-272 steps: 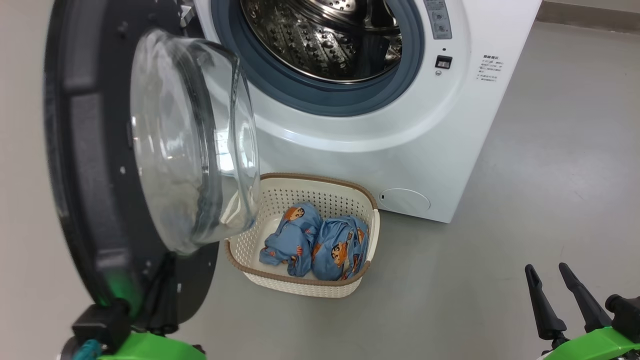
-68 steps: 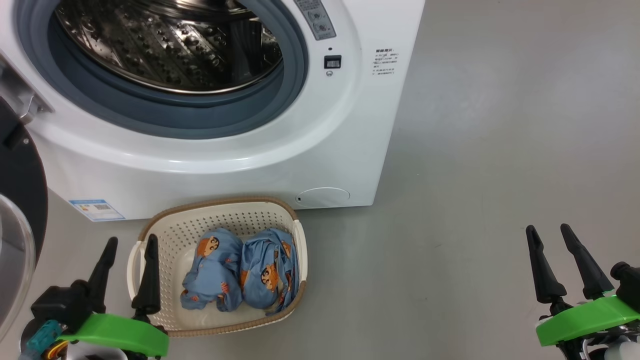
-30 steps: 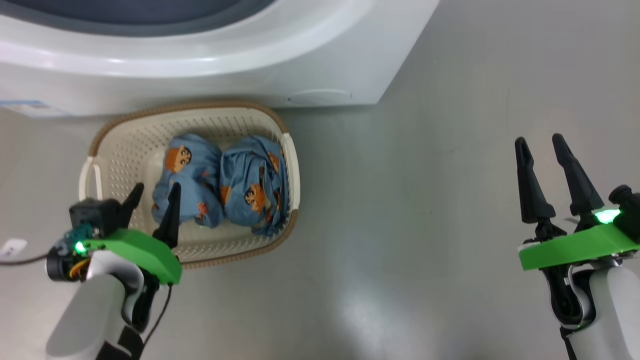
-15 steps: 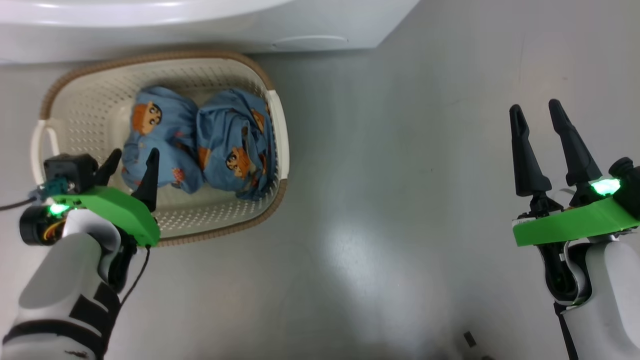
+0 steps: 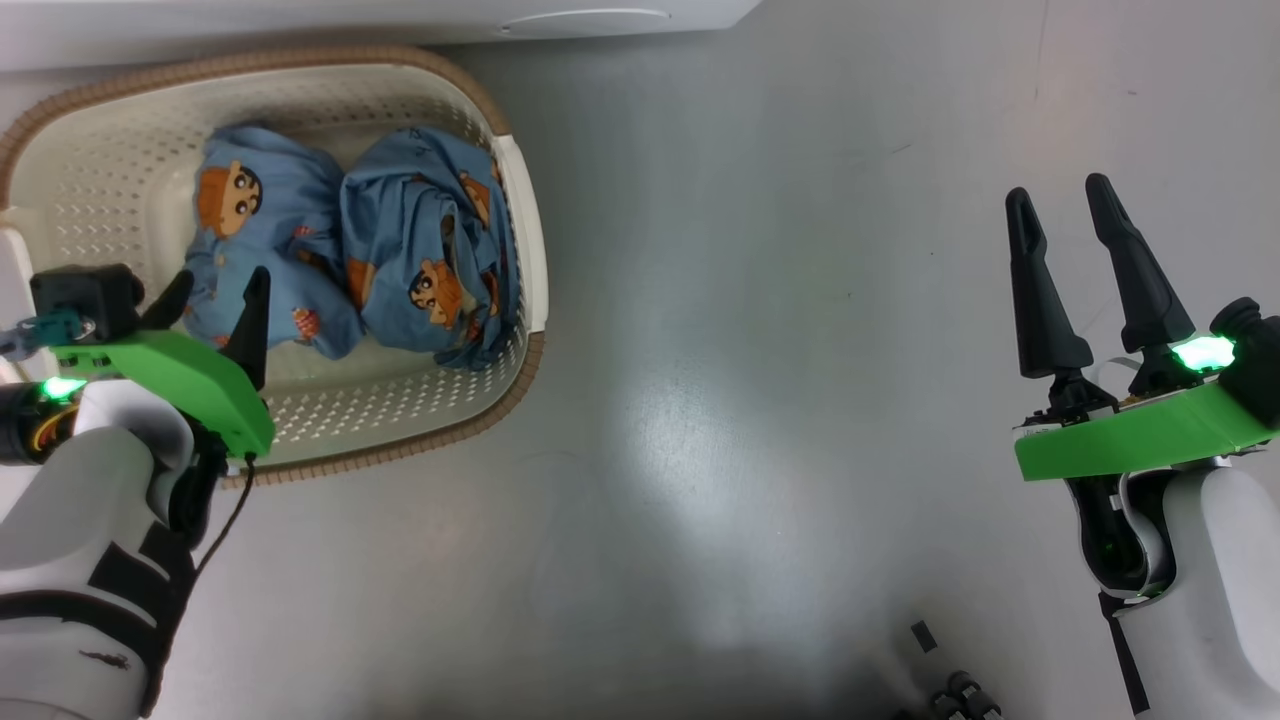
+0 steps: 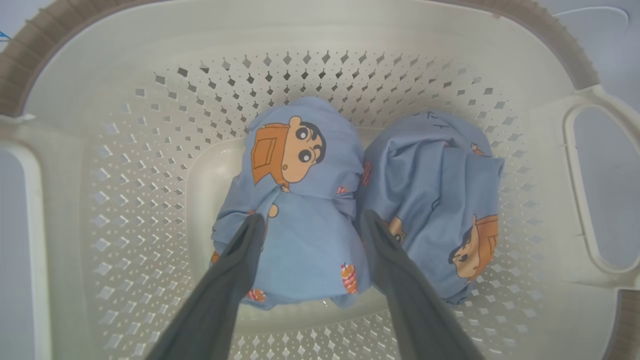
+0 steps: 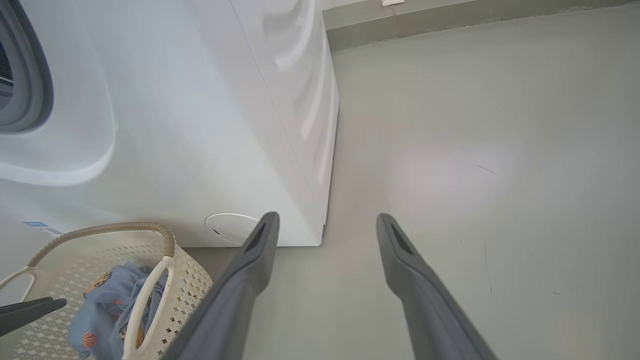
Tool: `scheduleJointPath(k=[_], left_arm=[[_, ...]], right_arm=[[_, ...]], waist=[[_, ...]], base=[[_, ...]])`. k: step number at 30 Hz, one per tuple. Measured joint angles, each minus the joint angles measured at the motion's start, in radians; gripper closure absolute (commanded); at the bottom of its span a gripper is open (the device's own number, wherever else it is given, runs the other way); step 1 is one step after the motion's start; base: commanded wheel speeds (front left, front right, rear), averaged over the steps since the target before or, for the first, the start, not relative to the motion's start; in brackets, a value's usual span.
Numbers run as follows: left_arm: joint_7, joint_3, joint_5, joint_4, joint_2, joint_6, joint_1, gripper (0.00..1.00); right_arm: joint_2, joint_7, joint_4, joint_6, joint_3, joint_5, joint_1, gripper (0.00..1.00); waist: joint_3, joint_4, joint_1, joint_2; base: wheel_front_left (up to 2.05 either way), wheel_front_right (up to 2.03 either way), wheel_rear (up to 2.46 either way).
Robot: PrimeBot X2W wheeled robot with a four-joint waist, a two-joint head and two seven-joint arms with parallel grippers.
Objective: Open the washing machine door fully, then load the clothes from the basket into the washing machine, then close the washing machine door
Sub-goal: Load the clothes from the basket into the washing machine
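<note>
My left forearm comes up from the lower left corner of the head view, and my left gripper (image 5: 222,273) tips forward over the near rim of the basket (image 5: 100,180), fingers aimed down into it. The fingers are spread wide with nothing between them yet. In the left wrist view they straddle the near end of the left bundle (image 6: 300,165): one tip over its outer edge, the other at the seam where it meets the right bundle (image 6: 440,190). I cannot tell whether the tips touch the fabric.

The clothes (image 5: 420,230) lie side by side on the basket's bottom, pressed against each other, and the right bundle leans on the basket's wall. The basket sits on the floor (image 5: 750,400) just in front of the washing machine (image 7: 200,125).

My right gripper (image 5: 1057,186) is raised over bare floor, well apart from the basket, its fingers parted and empty.
</note>
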Motion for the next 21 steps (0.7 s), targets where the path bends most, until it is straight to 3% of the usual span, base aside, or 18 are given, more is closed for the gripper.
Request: scheduleJointPath(k=[21], left_arm=[[0.037,-0.18,-0.161,0.039,0.052,0.0,-0.088,0.0]], right_arm=[[0.001,0.0,-0.036,0.0,0.023,-0.007,-0.002,0.0]], waist=[[0.061,-0.022,0.0,0.0]], base=[[0.0,0.0,0.0]])
